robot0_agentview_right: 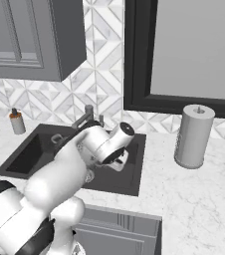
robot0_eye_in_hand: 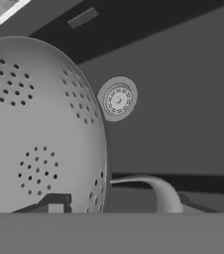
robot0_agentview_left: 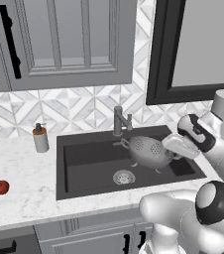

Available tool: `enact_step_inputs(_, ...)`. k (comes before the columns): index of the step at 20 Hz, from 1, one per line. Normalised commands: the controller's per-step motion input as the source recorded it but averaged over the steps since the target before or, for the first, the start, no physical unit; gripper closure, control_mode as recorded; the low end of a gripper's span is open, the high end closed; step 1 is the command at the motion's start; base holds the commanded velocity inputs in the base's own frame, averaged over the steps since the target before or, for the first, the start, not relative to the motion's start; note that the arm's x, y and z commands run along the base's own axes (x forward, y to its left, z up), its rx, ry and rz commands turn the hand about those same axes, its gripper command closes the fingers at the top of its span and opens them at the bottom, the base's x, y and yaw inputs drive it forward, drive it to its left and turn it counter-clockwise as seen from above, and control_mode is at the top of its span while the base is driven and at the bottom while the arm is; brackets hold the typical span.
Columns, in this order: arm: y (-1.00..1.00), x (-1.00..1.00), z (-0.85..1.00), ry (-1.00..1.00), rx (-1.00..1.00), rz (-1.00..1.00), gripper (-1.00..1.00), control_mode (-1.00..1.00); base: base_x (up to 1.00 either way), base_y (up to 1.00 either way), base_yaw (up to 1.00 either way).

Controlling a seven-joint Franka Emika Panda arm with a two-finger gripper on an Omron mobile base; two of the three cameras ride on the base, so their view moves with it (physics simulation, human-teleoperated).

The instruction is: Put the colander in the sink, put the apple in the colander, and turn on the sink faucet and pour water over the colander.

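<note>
Colander [robot0_agentview_left: 147, 150] perforated silvery metal, matt; sink [robot0_agentview_left: 84, 158] dark matt charcoal; counter [robot0_agentview_left: 20, 191] veined white marble.

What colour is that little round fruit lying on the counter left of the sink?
The apple is red, seen best in the left base view.

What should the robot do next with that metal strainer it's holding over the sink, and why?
Probably lower the colander straight down and level it. The gripper holds it by the rim, tilted, above the sink floor near the drain, not yet resting. The apple waits on the counter.
</note>
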Motion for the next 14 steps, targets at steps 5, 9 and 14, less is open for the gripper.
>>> enact_step_inputs(5, 0.0, 0.32, -0.19, 0.07, -0.08, 0.07, 1.0, -1.0, 0.0, 0.0, 0.0)
enact_step_inputs(9, 0.05, 0.39, -0.32, 0.0, -0.07, 0.08, 1.0, -1.0, 0.0, 0.0, 0.0)
enact_step_inputs(14, 0.26, 0.36, -0.53, 0.0, -0.04, 0.04, 1.0, -1.0, 0.0, 0.0, 0.0)
